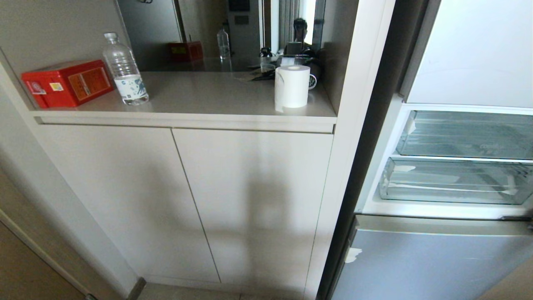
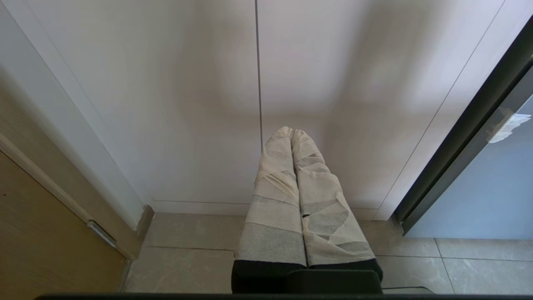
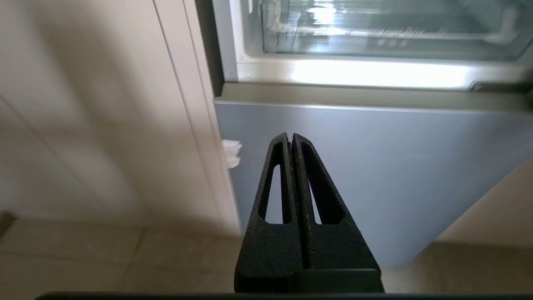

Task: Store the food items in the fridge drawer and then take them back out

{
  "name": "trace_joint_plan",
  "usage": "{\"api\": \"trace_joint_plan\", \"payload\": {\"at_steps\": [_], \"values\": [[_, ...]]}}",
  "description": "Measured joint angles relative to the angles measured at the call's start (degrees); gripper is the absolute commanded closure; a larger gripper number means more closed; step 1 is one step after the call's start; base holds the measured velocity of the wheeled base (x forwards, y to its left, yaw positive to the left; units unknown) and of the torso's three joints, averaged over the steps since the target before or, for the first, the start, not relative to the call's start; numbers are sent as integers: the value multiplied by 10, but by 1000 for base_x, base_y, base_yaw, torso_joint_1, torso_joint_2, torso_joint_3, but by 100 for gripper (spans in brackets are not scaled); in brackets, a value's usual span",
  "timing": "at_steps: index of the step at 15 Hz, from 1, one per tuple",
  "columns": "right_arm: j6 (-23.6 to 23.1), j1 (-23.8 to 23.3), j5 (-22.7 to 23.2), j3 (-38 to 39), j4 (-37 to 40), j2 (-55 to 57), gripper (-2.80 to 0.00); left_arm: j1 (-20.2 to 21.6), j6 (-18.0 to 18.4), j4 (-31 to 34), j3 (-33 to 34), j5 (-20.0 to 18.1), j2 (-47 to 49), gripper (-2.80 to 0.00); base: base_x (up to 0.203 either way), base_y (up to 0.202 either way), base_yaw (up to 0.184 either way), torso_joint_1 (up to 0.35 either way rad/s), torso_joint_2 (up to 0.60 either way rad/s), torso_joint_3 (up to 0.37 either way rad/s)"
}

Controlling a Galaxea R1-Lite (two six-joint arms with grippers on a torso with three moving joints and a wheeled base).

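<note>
Head view: the fridge drawer (image 1: 456, 181), clear, stiff and probably slick plastic, sits shut under the upper drawer (image 1: 466, 135); its thick front lip looks the best hold. No food items show. Left wrist view: the left hand (image 2: 291, 132), closed and empty, faces cupboard doors (image 2: 208, 104). Right wrist view: the right hand (image 3: 290, 136), closed and empty, has open room before the freezer door (image 3: 374, 166).

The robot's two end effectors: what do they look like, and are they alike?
Not quite alike. The left end effector has two long tapering fingers wrapped in layers of pale beige tape, with a black base showing beneath. The right end effector is bare: matte black, rough-textured fingers, each tapering to a tip and pierced by a long slot. No cables or markings show on either.
</note>
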State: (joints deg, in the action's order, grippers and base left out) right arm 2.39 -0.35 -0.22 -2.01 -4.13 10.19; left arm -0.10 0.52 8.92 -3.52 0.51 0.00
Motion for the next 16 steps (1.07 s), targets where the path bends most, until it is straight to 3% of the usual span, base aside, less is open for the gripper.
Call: {"api": "trace_joint_plan", "payload": {"at_steps": [2,3,6,9,16], "values": [[20,0,16,-39,-15,99,0,0,0,0,0,0,0,0,0,0,0,0,0,0],[31,0,31,-63,-21,154,-280,0,0,0,0,0,0,0,0,0,0,0,0,0],[55,0,82,-142,-42,326,-280,0,0,0,0,0,0,0,0,0,0,0,0,0],[62,1,105,-187,-116,499,-280,0,0,0,0,0,0,0,0,0,0,0,0,0],[60,18,120,-198,-522,850,-280,0,0,0,0,0,0,0,0,0,0,0,0,0]]}}
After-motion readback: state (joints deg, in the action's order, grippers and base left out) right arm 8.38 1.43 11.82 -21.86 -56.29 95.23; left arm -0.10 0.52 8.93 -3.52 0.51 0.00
